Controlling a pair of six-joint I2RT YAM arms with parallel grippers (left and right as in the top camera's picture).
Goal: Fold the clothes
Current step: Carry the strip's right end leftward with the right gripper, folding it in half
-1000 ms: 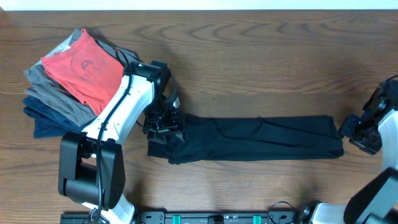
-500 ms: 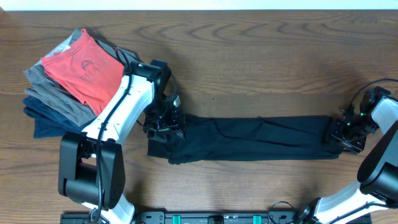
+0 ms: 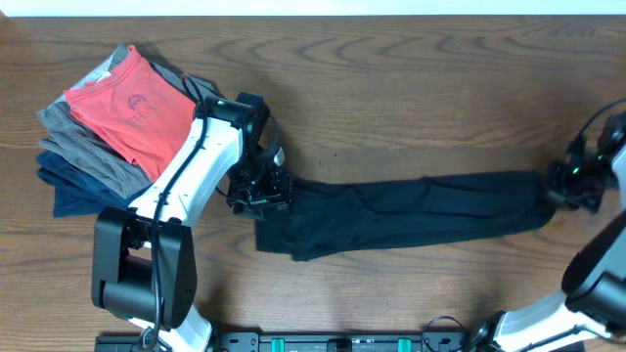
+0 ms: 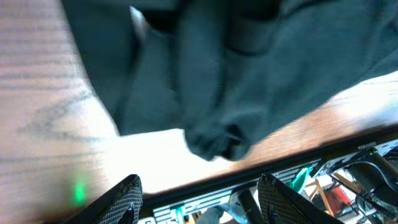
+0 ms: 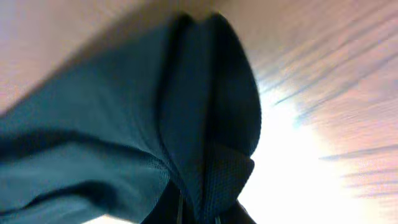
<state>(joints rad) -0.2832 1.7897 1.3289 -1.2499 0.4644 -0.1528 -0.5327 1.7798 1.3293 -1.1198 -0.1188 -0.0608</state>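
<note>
The clothes are one black shirt (image 3: 411, 210), folded into a long narrow strip that runs left to right across the table's middle. My right gripper (image 3: 565, 186) is shut on the strip's right end, which is raised and drawn slightly to the back. In the right wrist view the dark fabric (image 5: 93, 137) bunches into my right gripper (image 5: 199, 208). My left gripper (image 3: 262, 194) hovers at the strip's left end and stands open. In the left wrist view its fingertips (image 4: 127, 194) are wide apart with nothing between them, and the shirt (image 4: 249, 74) lies beyond.
A stack of folded garments sits at the back left: a red tee (image 3: 127, 108) on top, grey (image 3: 88, 147) and navy (image 3: 68, 191) beneath. The left arm's white link (image 3: 191, 171) crosses beside it. The robot's base rail (image 3: 342, 342) lines the front edge.
My right gripper closed on the shirt's right end and pulled it right and slightly back. The whole strip slid right and now slants. The left arm stayed put.
</note>
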